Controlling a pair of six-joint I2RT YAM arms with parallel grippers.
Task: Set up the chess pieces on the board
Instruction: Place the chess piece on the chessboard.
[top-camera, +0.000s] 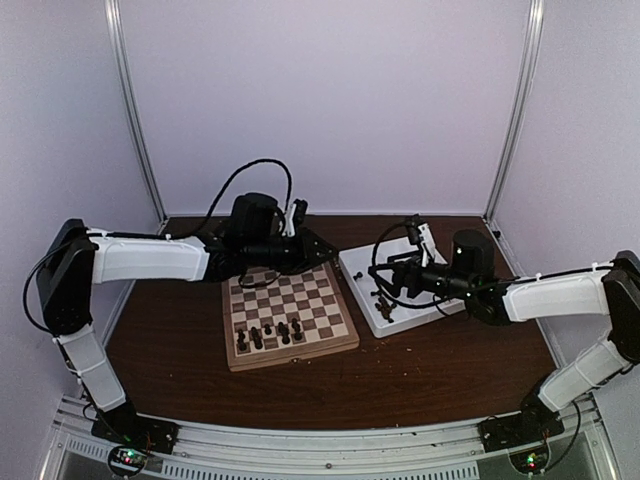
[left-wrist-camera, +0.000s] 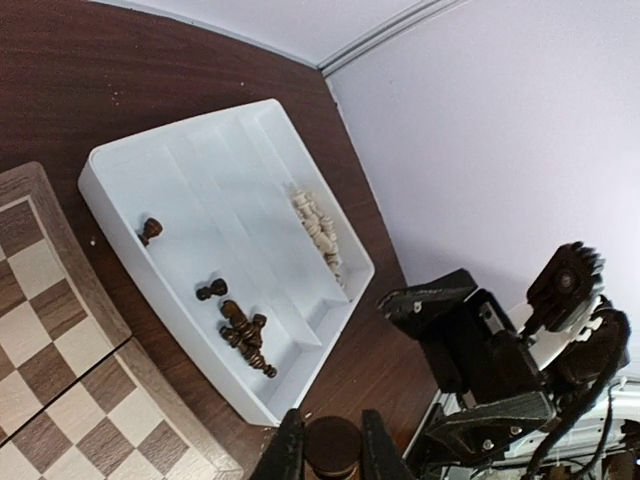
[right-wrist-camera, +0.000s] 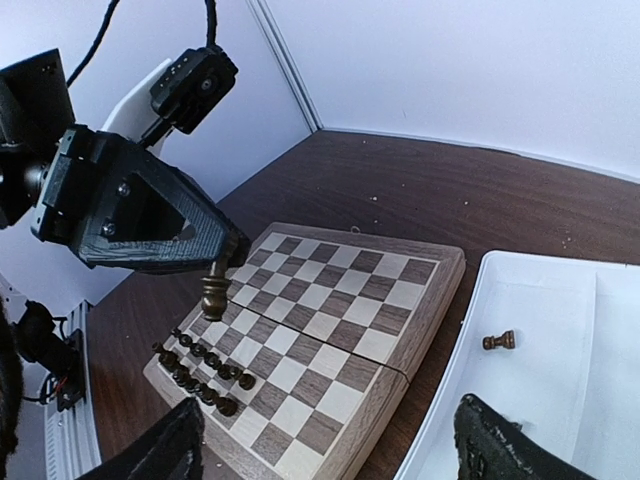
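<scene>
Chess pieces (left-wrist-camera: 245, 335) litter tray (left-wrist-camera: 110, 172); left end effector (left-wrist-camera: 333, 447) grasps one, right end effector (right-wrist-camera: 330, 445) released.

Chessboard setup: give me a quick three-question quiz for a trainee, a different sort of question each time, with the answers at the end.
1. True or false: the left gripper is shut on a dark chess piece above the chessboard.
2. Where do the cream pieces lie? A: on the chessboard. B: in the white tray. C: in the left gripper.
3. Fill in: the right gripper, with nothing between its fingers, is ____.
Key: 1 true; 2 B; 3 open.
</scene>
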